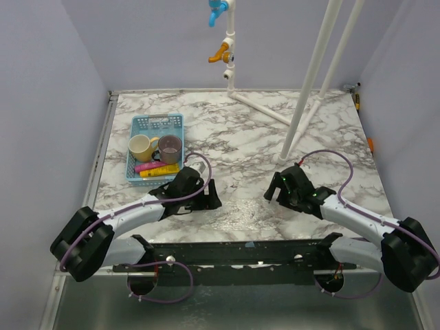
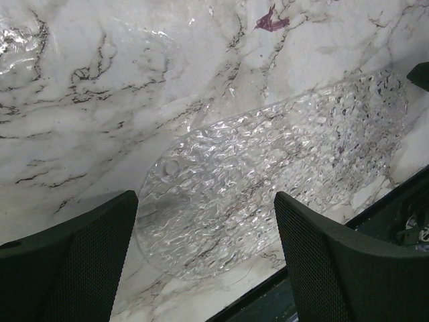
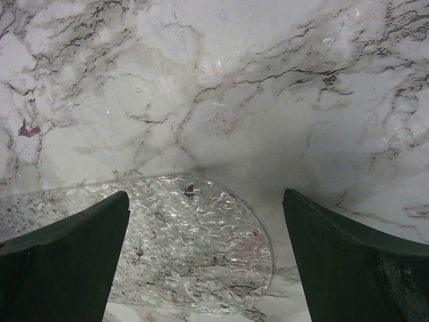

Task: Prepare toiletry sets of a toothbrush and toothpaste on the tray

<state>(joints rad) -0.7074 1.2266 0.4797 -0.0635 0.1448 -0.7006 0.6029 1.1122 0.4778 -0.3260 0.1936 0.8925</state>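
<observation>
Left fingers [image 2: 67,261] and right fingers [image 3: 60,248] gape wide, empty, near opposite ends of the clear tray [image 2: 268,174]; toothpaste [image 1: 159,172] lies in the blue basket [image 1: 157,121].

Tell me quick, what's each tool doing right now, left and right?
Left tool: open, holding nothing.
Right tool: open, holding nothing.

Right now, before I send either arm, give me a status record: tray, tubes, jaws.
tray: clear, flat on table, nothing on it
pink tube: in basket
yellow tube: in basket, beside pink tube
yellow mug, purple cup: in basket, behind tubes
toothbrush: none made out
left gripper: jaws open, empty, above tray
right gripper: jaws open, empty, at tray's end
</observation>
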